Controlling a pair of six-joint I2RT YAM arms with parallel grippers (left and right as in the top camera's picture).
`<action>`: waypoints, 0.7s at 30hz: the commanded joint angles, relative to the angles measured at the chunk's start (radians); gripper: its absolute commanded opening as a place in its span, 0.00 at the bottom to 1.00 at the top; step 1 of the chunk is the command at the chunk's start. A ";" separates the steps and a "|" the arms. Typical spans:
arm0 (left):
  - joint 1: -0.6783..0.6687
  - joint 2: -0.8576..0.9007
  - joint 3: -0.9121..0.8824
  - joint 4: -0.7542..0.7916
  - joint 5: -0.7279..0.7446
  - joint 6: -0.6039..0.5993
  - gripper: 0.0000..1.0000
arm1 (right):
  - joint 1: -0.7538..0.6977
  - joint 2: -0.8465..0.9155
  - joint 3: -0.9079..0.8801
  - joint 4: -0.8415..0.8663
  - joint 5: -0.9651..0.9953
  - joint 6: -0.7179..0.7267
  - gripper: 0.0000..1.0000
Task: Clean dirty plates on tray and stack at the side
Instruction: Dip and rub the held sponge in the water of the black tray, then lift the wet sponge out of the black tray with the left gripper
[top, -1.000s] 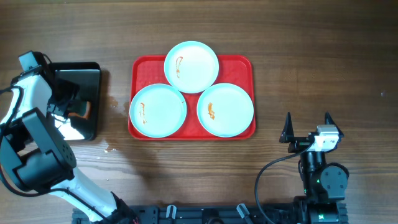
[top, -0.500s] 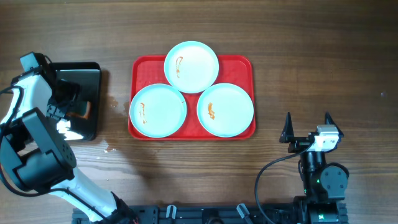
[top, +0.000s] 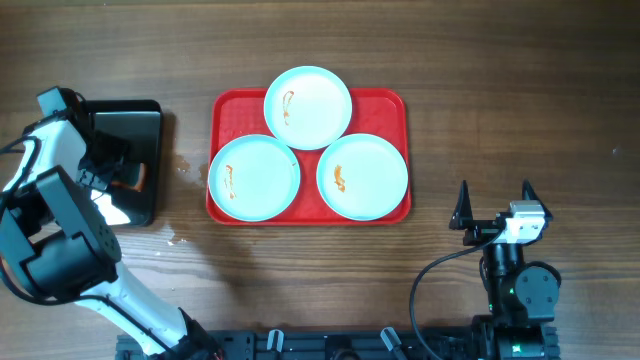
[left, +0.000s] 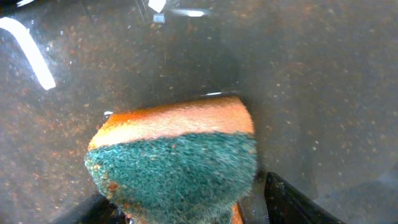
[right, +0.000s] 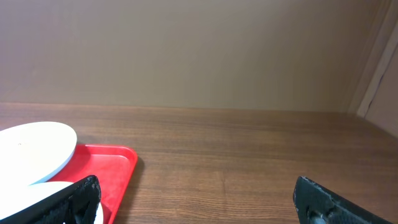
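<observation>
plates: three, pale, round, all on the tray, mid-desk. One sits far and central. The near-left plate and near-right plate lie side by side, with rims touching or overlapping the far one. Each carries an orange-red smear. None is stacked at the side.
black pan: far left of the desk, apart from the tray. Glossy inside, looks wet.
sponge: in the pan. Orange body, green scrub face toward the left wrist camera.
left end effector: down in the pan, one finger on each side of the sponge and close against it. Cannot tell whether they pinch it or only flank it.
wet spots: on the desk between pan and tray.
right end effector: fingers spread wide, nothing between them. Parked near right, apart from the tray's near-right corner.
step in hand: judged as fetching the sponge. No wiping shows, so the task is barely started.
next move: calls for a firm hold on the sponge, a lift clear of the pan wall, and a carry rightward to the near-left plate, scrub face down on the smear. The right arm could likely steady that plate.
desk: dark brown wood grain, matte.
room: the right wrist view shows a plain beige wall beyond the far desk edge, with pale trim at far right.
</observation>
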 joint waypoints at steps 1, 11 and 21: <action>0.002 0.013 -0.006 0.003 -0.017 0.000 0.32 | -0.006 -0.010 -0.001 0.004 -0.013 -0.005 1.00; 0.002 -0.072 -0.006 -0.026 -0.016 -0.001 0.04 | -0.006 -0.010 -0.001 0.004 -0.013 -0.005 1.00; 0.002 -0.278 -0.006 -0.052 0.136 -0.001 0.04 | -0.006 -0.010 -0.001 0.004 -0.013 -0.005 1.00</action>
